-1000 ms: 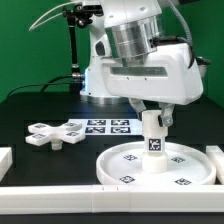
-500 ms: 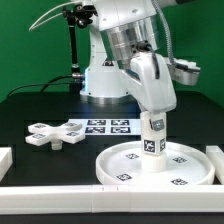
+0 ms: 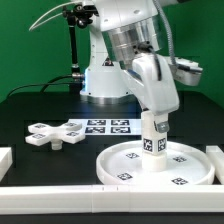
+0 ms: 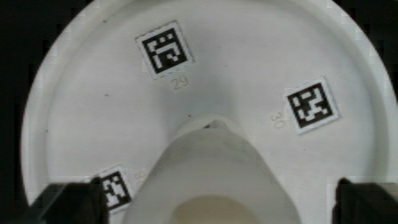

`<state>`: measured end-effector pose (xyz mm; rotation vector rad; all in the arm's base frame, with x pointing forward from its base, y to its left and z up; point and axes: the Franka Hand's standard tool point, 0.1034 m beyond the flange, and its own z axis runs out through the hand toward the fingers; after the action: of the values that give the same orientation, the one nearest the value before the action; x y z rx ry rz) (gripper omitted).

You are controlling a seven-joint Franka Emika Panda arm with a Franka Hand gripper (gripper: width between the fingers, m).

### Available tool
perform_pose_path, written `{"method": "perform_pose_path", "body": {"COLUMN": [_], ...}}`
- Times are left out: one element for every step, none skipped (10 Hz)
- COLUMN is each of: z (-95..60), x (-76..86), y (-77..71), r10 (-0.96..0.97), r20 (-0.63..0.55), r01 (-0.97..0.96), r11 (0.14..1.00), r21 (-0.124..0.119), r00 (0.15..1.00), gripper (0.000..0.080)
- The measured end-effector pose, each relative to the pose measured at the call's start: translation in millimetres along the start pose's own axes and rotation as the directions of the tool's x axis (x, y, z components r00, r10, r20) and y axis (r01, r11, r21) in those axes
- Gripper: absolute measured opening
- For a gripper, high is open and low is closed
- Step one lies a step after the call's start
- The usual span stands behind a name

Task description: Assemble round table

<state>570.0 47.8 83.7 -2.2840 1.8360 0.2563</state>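
The round disc (image 3: 185,168) lies flat at the front right of the exterior view, with tags on its face. The short cylinder leg (image 3: 151,143) stands upright on the disc's middle. My gripper (image 3: 152,119) points down at a slight tilt over the leg's top. In the wrist view the leg (image 4: 217,165) rises toward the camera from the disc (image 4: 107,110). My gripper (image 4: 217,208) straddles it, with the dark fingertips (image 4: 71,205) wide apart and a gap showing on each side of the leg. The cross-shaped base (image 3: 50,133) lies at the exterior view's left, away from the gripper.
The marker board (image 3: 108,126) lies between the cross base and the disc. White border rails run along the front (image 3: 70,197), the left (image 3: 5,158) and the right (image 3: 215,155). The arm's base (image 3: 100,85) stands behind.
Between one second and half a second ago my wrist turned about the vertical axis above the leg. Since then my gripper has opened wider; the leg stays upright on the disc.
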Motion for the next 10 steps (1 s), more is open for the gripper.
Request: {"method": "perform_pose_path", "body": {"z": [0.2, 0.2, 0.3, 0.2, 0.2, 0.2, -0.5, -1.9, -2.7, -2.5], "x": [1.0, 1.0, 0.8, 0.9, 0.9, 0.9, 0.4, -0.6, -1.0, -0.5], "y": [0.8, 0.8, 0.7, 0.8, 0.8, 0.8, 0.7, 0.1, -0.2, -0.3], "r10": [-0.086, -0.155, -0.211, -0.299, -0.376, -0.443, -0.534, -0.598, -0.675, -0.75], "r20": [0.0, 0.001, 0.001, 0.0, 0.0, 0.0, -0.009, -0.015, -0.015, -0.013], "r01": [0.086, 0.155, 0.211, 0.299, 0.376, 0.443, 0.534, 0.597, 0.674, 0.749], "r11": [0.996, 0.988, 0.977, 0.954, 0.927, 0.896, 0.846, 0.802, 0.737, 0.662], "r21": [-0.001, 0.0, -0.001, -0.001, -0.001, -0.001, -0.02, -0.031, -0.039, -0.043], "r00": [0.996, 0.988, 0.977, 0.954, 0.927, 0.896, 0.846, 0.802, 0.737, 0.662], "gripper": [0.0647, 0.0647, 0.0649, 0.0649, 0.0649, 0.0649, 0.0649, 0.0649, 0.0649, 0.0649]}}
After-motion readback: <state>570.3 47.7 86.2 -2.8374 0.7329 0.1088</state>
